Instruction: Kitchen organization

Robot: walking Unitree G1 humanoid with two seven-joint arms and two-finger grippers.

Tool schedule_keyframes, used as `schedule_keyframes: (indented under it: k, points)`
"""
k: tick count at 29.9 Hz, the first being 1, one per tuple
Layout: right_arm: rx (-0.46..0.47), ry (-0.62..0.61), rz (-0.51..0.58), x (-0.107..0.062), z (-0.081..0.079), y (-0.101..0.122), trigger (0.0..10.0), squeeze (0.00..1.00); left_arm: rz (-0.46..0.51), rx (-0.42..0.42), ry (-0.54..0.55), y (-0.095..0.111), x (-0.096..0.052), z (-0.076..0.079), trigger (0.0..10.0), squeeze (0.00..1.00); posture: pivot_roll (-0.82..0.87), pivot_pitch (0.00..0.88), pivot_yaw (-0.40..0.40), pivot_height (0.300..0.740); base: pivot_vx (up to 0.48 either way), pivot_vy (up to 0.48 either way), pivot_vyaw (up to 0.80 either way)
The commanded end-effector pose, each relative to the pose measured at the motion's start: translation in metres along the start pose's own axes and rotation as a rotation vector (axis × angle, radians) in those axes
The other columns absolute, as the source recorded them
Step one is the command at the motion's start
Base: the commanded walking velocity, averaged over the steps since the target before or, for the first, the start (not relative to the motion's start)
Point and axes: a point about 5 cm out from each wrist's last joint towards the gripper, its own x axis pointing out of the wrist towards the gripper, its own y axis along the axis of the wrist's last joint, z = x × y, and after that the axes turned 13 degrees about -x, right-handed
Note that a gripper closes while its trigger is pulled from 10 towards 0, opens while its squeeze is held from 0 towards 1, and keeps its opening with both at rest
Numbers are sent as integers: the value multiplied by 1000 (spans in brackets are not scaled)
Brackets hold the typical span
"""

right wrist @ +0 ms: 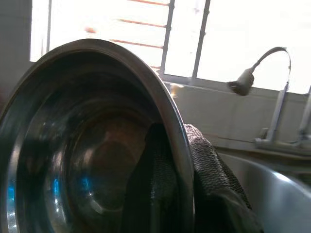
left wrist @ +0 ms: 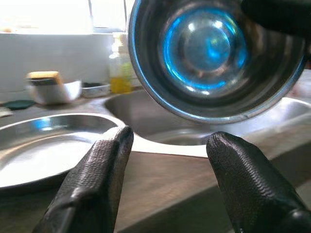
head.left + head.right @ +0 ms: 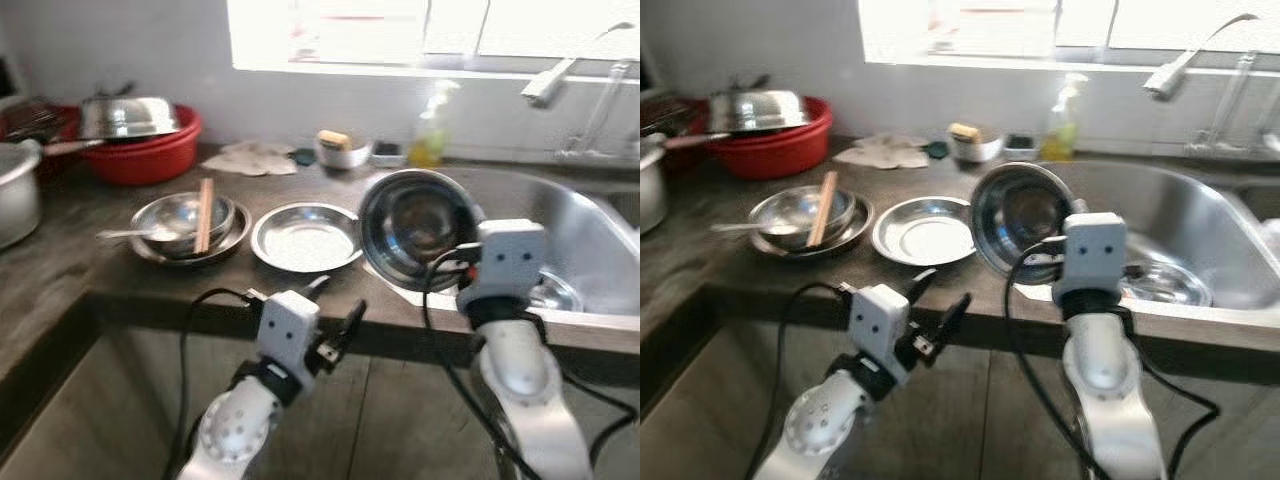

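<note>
Bright window (image 3: 400, 30) above seemingly dark countertop (image 3: 60, 270)

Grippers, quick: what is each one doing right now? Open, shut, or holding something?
Left gripper: open, holding nothing, low in front of the counter.
Right gripper: shut on the steel bowl, pinching its rim, bowl tipped on edge by the sink.

From my station I saw the round steel bowl (image 3: 418, 222) tipped on edge over the sink's (image 3: 590, 250) left rim, pinched by my right gripper (image 1: 189, 179). Left of it on the dark stone counter (image 3: 60, 270) lay a flat steel plate (image 3: 306, 236), then a steel dish holding wooden chopsticks (image 3: 204, 214). Behind those sat a red plastic basin (image 3: 145, 152), far left. My left gripper (image 3: 335, 315) hung before the counter's edge, fingers apart.
</note>
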Motion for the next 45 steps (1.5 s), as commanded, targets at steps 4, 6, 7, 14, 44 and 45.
schedule_keyframes:
  k: [4, 6, 7, 14, 44, 45]
  points:
    - [-15, -19, 41, 3, 5, 6, 10000, 0, -2, -10, -2, 0, 3, 3, 10000, 0, 53, 0, -35, 740, 0, -97, -189]
    - [-12, -17, 42, 4, 4, 7, 10000, 0, -4, -3, 4, 0, 4, 2, 10000, 0, 53, 0, -36, 740, 0, 0, 0]
    - [-8, -15, 41, 4, 3, 7, 10000, 0, 1, 10, 5, 0, 4, 2, 10000, 0, 53, 0, -36, 740, 0, 0, 0]
    - [-78, -25, 61, 9, 5, 4, 10000, 0, 14, 31, 14, 0, 3, 0, 10000, 0, 52, 5, -35, 740, 245, -313, 0]
    - [-27, 216, -61, 69, 37, 5, 10000, 0, 8, 8, 48, -1, 2, -2, 10000, 0, 57, 19, -51, 740, 196, -222, 0]
    - [-46, 233, -88, 74, 38, 1, 10000, 0, 5, 10, 47, -1, 2, -2, 10000, 0, 59, 18, -55, 740, 0, 0, 0]
